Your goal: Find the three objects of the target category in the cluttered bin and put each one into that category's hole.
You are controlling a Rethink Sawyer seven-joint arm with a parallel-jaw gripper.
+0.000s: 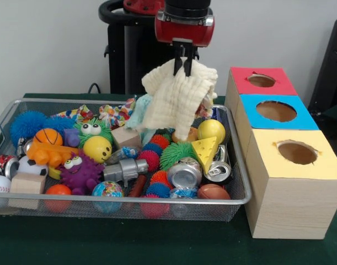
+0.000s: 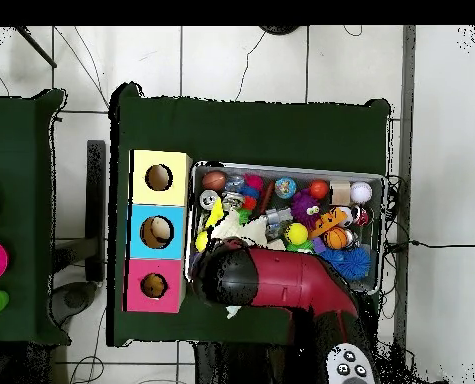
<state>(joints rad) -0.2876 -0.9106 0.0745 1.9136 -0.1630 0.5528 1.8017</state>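
Green cloth covers the tabletop (image 1: 157, 243), which stands on a white tiled floor before a pale wall. Above the bin's (image 1: 234, 200) right half, the gripper (image 1: 183, 65) is pinched shut on a cream cloth (image 1: 176, 99) hanging clear of the toys. Overhead, the red arm (image 2: 281, 280) hides gripper and most of the cloth. Just right of the bin, the red hole (image 1: 261, 80) sits farthest back.

no readable text, labels, brands or numbers on any object, either view
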